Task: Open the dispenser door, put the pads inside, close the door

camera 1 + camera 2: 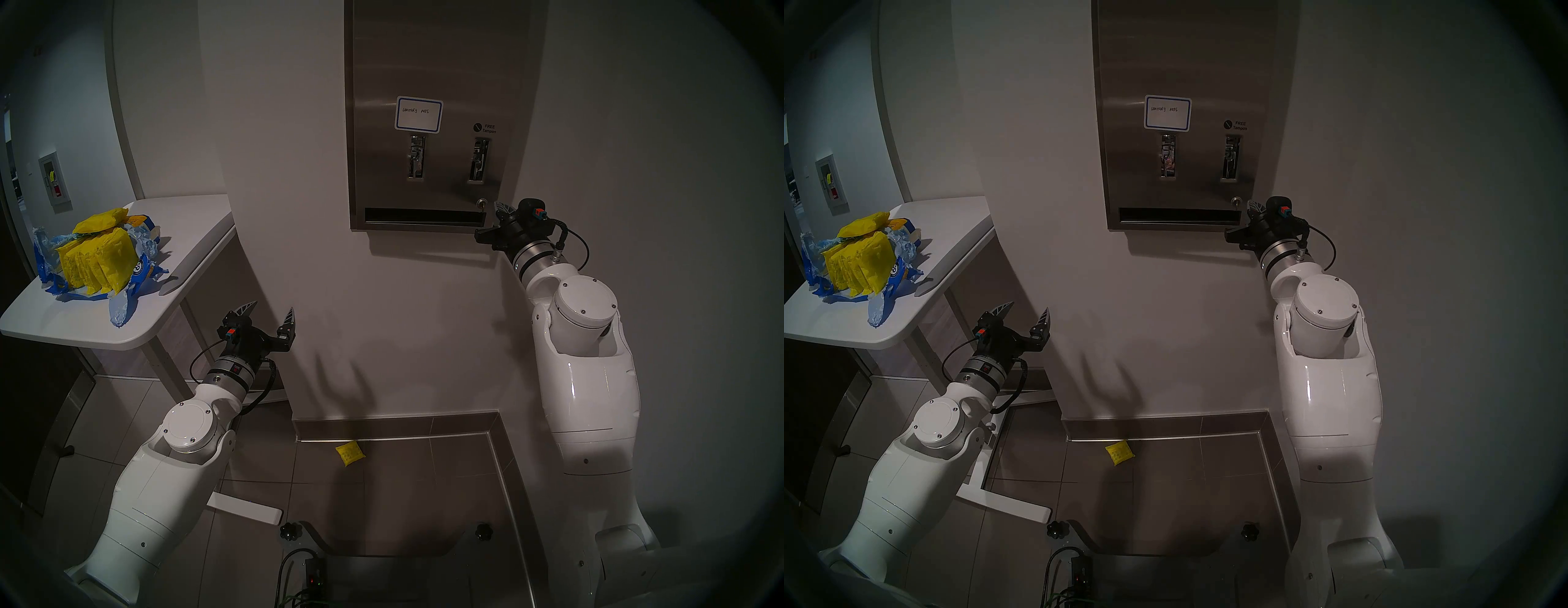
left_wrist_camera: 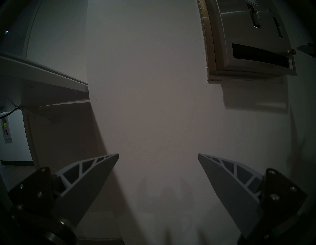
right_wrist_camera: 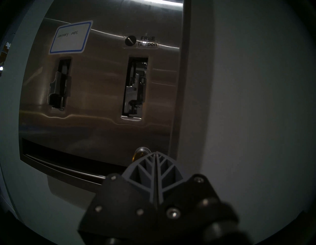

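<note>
The dispenser door (image 1: 382,170) (image 1: 1132,178) is a brushed-steel panel lying flat against its wall frame, with a blue-bordered label, two levers and a bottom slot. My right gripper (image 1: 502,208) (image 3: 156,153) is shut with nothing between its fingers, its tips just beside the small key lock (image 1: 481,203) (image 3: 142,152) at the door's lower right corner. My left gripper (image 1: 273,308) (image 2: 158,154) hangs open and empty, low and left of the door, facing the bare wall. The yellow pads (image 1: 97,259) (image 1: 858,263) are piled on the side table.
The pads sit in a torn blue plastic bag (image 1: 127,297) on a white table (image 1: 182,229) at the left. One yellow pad (image 1: 350,453) lies on the tiled floor by the baseboard. A wall corner runs close to my right arm.
</note>
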Action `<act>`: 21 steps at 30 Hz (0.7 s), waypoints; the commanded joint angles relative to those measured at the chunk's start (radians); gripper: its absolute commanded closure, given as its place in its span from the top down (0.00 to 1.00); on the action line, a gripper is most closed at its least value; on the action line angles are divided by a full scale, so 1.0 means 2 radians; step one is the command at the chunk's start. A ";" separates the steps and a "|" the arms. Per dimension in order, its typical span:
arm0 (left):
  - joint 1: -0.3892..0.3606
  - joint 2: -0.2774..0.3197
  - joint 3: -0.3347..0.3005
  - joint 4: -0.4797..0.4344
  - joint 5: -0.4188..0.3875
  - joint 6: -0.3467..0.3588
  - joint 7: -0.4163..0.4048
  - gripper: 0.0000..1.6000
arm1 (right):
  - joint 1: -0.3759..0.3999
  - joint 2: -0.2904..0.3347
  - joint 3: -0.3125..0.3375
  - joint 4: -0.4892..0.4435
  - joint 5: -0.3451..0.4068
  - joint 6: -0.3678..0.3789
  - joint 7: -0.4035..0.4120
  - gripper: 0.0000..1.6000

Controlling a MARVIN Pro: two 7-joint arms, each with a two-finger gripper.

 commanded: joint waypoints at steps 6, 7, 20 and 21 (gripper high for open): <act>-0.011 0.000 -0.005 -0.014 0.000 -0.007 0.000 1.00 | -0.009 -0.002 0.006 -0.031 -0.006 -0.008 -0.010 0.00; -0.011 0.000 -0.005 -0.014 0.000 -0.007 0.000 1.00 | -0.009 -0.001 0.007 -0.028 -0.007 -0.010 -0.011 0.00; -0.012 0.001 -0.005 -0.014 0.000 -0.006 0.000 1.00 | 0.033 0.014 0.015 0.044 -0.015 -0.043 -0.008 0.00; -0.012 0.001 -0.005 -0.014 0.000 -0.006 0.000 1.00 | 0.038 0.016 0.016 0.050 -0.015 -0.045 -0.008 0.00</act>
